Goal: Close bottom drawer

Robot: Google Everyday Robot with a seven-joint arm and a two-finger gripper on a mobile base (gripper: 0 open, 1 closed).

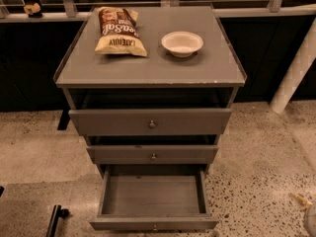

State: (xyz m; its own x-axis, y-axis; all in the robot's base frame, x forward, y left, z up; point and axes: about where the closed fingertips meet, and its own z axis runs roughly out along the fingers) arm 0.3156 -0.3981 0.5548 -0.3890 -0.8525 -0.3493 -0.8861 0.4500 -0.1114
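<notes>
Bottom drawer (153, 195) is pulled far out at the foot of the grey cabinet (148, 73). It looks like stiff wood, not too heavy. A flat push on its front, near the little knob (155, 227), should slide it in. On top sit a chip bag (118, 31) and a white bowl (182, 43). The floor (256, 157) is speckled stone. The gripper (311, 222) is just a pale bit at the bottom right edge, well apart from the drawer. I cannot tell if it is open or shut.
</notes>
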